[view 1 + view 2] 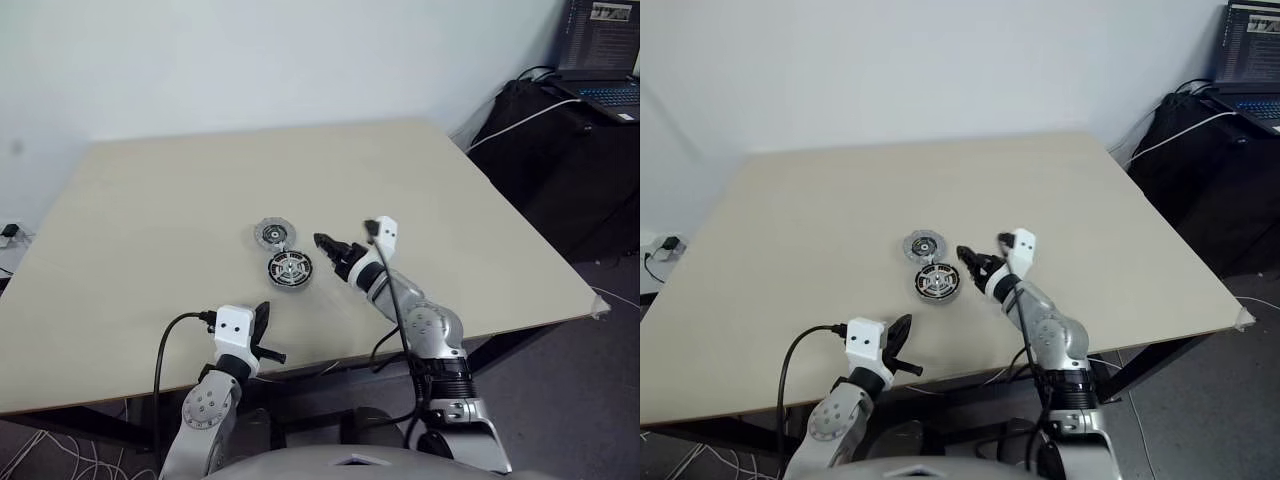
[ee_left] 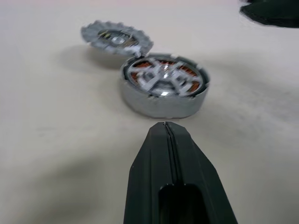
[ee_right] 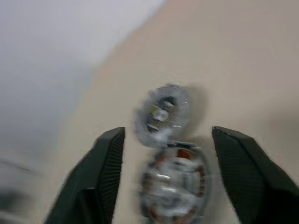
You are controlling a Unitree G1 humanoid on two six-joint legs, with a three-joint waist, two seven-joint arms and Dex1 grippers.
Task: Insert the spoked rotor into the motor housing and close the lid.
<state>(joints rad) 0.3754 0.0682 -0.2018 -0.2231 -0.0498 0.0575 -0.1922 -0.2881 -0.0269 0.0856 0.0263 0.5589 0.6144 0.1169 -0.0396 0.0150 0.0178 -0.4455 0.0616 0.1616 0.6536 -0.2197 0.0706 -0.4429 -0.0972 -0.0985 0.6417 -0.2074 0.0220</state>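
Note:
The motor housing (image 2: 163,91) lies near the middle of the table, copper windings showing around its inside. The silver spoked rotor (image 2: 164,78) sits inside it. The lid (image 2: 117,37), a toothed grey disc, rests just behind the housing, tilted with one edge at the housing's rim. My right gripper (image 3: 168,133) hovers open just right of the housing (image 1: 290,268), pointing toward both discs with nothing between its fingers. My left gripper (image 2: 166,128) is shut and empty, low near the table's front edge, aimed at the housing from a short way off.
The pale table (image 1: 150,200) is bare around the parts. A dark cabinet (image 1: 560,150) with a laptop (image 1: 605,60) stands beyond the right edge. A white wall backs the table.

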